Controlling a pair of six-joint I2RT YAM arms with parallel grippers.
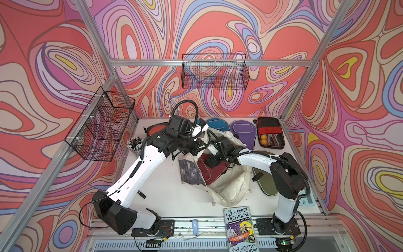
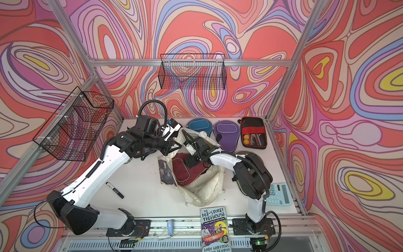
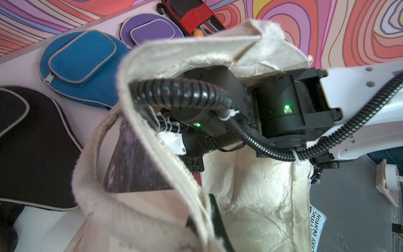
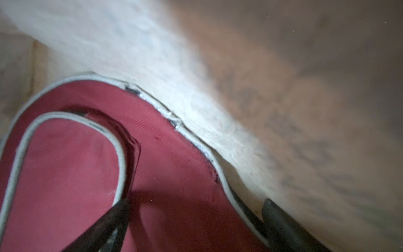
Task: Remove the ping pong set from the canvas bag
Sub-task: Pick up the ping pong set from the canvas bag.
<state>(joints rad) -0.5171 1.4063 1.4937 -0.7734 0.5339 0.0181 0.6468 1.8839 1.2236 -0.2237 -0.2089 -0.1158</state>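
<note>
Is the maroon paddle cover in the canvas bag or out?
In: the maroon paddle cover lies within the canvas bag, cloth walls around it; the open right gripper straddles its edge.

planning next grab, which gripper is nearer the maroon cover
Right. The right gripper is inside the canvas bag, jaws open over the maroon cover; the left gripper pinches the bag's raised rim.

Paddle covers: five are showing, blue (image 1: 218,124), purple (image 1: 243,131), maroon (image 1: 206,174), olive (image 1: 265,184), black (image 3: 32,141)
Rectangular case (image 1: 270,133): one is lying out
Orange balls (image 1: 263,137) (image 1: 263,142): two are sitting inside it
Wire baskets (image 1: 102,126) (image 1: 214,72): two are hanging
Canvas bag (image 1: 231,187): one
Book (image 1: 238,227): one
Calculator (image 2: 280,194): one
Marker (image 2: 115,190): one
</note>
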